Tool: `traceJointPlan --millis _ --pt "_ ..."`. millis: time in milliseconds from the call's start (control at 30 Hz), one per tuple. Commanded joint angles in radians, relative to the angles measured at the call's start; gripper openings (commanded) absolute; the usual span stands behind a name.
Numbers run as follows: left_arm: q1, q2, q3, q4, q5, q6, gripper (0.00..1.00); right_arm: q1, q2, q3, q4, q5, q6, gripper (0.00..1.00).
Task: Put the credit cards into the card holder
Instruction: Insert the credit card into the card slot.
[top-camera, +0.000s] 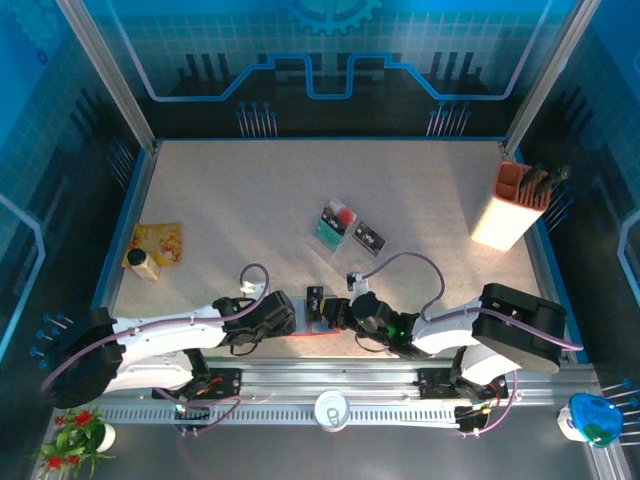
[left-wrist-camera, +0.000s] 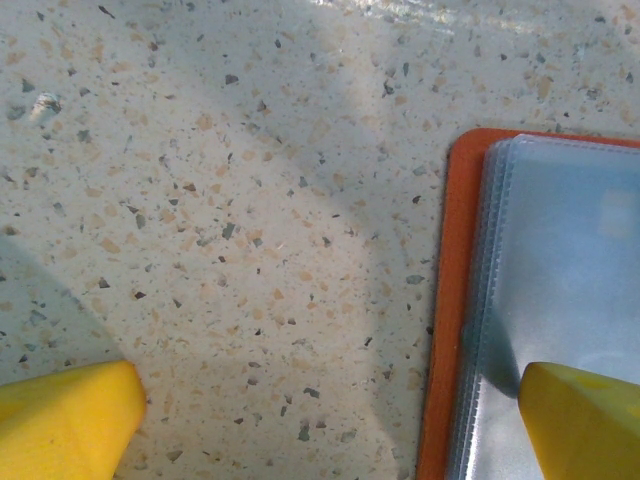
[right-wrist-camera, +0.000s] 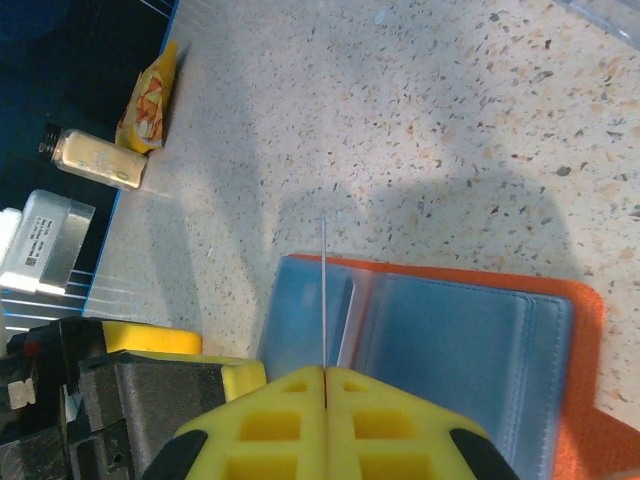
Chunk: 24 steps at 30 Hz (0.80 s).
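Pinching thin edge-on credit card (right-wrist-camera: 323, 290) btw pressed-together R fingers (right-wrist-camera: 280, 415), over open orange-red folding card holder (right-wrist-camera: 450, 350) at near bench (left-wrist-camera: 250, 200) edge. Holding L fingers (left-wrist-camera: 60, 420) spread, one tip over clear sleeve (left-wrist-camera: 570, 250). Best: keep card square to pocket mouth, slide slow, pin wallet flat. Speckled beige top, blue-panelled cell (top-camera: 100, 60).
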Motion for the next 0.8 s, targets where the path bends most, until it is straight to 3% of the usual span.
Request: traceJointPlan --millis 0,767 --pt "0.008 0.034 -0.056 0.013 0.036 -0.015 0.99 0.012 0.02 0.013 0.06 0.026 0.021 0.0" --pt "0.008 0.026 -0.062 0.012 0.036 -0.016 0.99 0.027 0.087 -0.039 0.148 0.053 0.074 0.0"
